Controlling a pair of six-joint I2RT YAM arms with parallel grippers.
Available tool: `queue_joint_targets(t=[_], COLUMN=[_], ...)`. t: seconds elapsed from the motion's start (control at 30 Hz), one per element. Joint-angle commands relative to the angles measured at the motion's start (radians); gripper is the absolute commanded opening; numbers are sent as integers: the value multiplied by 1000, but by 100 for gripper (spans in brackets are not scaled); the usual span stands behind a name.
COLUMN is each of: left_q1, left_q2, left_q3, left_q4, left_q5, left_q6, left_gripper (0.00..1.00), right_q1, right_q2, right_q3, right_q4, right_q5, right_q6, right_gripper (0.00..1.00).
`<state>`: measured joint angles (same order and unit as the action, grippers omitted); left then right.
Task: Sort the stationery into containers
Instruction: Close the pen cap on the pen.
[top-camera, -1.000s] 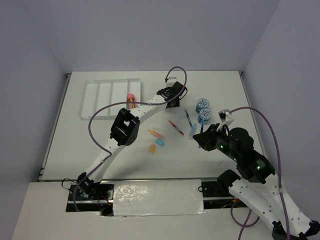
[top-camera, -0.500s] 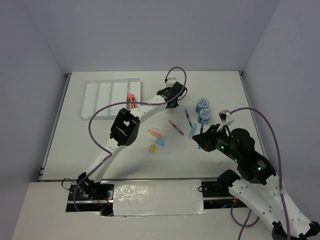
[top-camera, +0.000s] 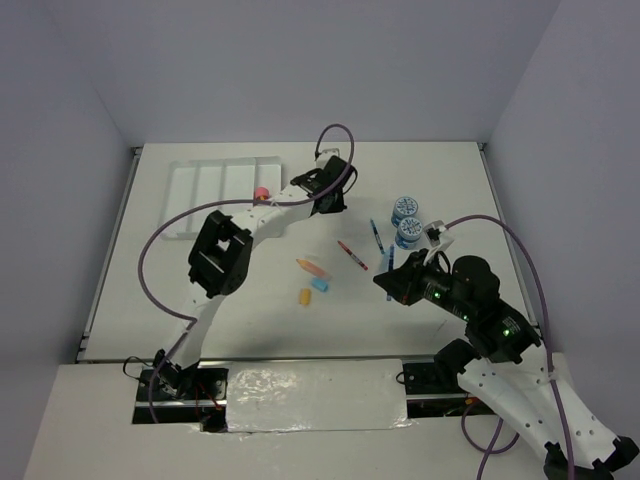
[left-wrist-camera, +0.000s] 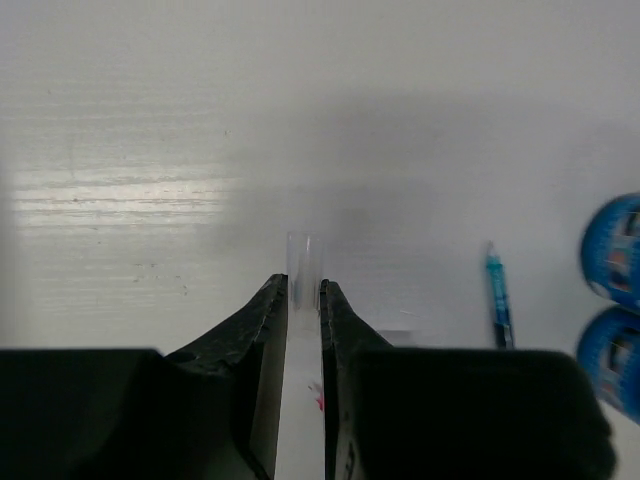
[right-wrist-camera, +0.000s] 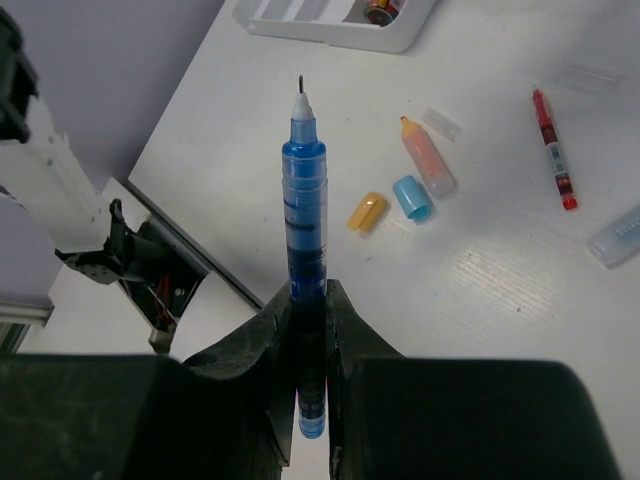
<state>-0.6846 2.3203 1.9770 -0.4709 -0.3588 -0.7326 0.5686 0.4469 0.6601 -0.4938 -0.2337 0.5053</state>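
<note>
Left arm (top-camera: 270, 213) crosses the tray's (top-camera: 186, 200) right compartment, probably above it.

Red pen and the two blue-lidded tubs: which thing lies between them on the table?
A thin blue pen, apart from the red pen and the tubs; the top view shows it.

Robotics lab cell: white table (top-camera: 200, 300) boxed by plain grey walls (top-camera: 300, 70), cabled robot arms (top-camera: 225, 255)
</note>
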Motion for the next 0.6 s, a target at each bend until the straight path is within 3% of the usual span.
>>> queue_joint_targets(t=[0.0,0.17,0.27,0.47,0.57], left_q1=[3,3,5,3,3], left_q2=[-168,-358,-521,-960,-1107], left_q3=[-26,-190,-378,-877,-1039], left_q4=[90,162,300,719,960], left_q5=[15,66,141,256,302], left_q6=[21,-1,-24,-53,-63], left_gripper=[0,0,0,0,0], right_q1=[1,1,16,129,256], right_q2=[19,108,179,269,340], right_q3=[-25,-71,-105,-195,-168], right_q4=[84,196,320,738,820], right_q5=[-19,-47,-93,-161,-87], right_q6=[-2,-14,16,142,145], right_gripper=[0,0,0,0,0])
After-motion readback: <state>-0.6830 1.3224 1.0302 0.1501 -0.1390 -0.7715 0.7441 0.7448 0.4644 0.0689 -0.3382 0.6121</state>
